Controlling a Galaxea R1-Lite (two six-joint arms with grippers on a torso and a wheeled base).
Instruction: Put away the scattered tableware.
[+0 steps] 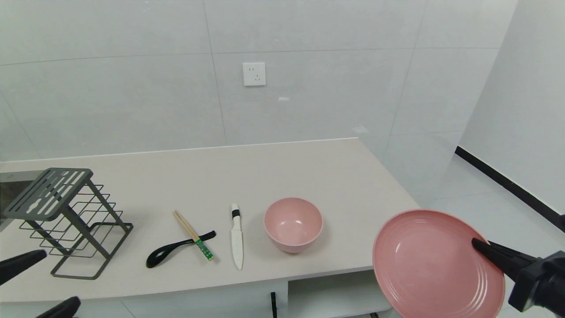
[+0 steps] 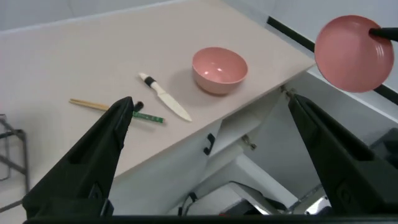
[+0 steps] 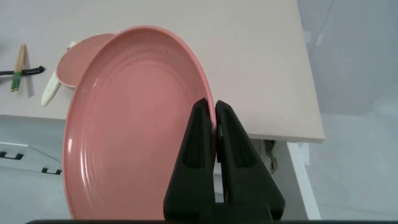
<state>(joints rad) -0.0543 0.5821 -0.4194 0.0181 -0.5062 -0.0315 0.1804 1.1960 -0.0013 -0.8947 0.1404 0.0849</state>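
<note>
At the far left of the counter (image 1: 265, 172) stands a dark grey wire rack (image 1: 66, 216) with a slotted top, upright near the front edge. Just in front of it hangs the left gripper (image 1: 59, 277), its two black fingers (image 1: 22, 264) spread wide apart with nothing between them and touching nothing. From the left wrist view the same gripper (image 2: 208, 115) hangs above the counter's front edge.

To the right of the rack lies a black spoon (image 1: 176, 249), bowl end toward the front. A pair of chopsticks (image 1: 193, 235) lies slantwise across its handle. Next, and apart from them, a white knife (image 1: 237, 238) with a black band lies flat, running front to back. Just beside it on the right sits a pink bowl (image 1: 293, 224), upright and open side up.

Farther right, past the counter's front corner and off its surface, a pink plate (image 1: 435, 265) is held in the air, tilted up on edge with its inner face showing. The right gripper (image 1: 479, 245) pinches the plate's rim on its right side. In the right wrist view its fingers (image 3: 200, 134) are pressed together on that rim, one on each face of the plate.
</note>
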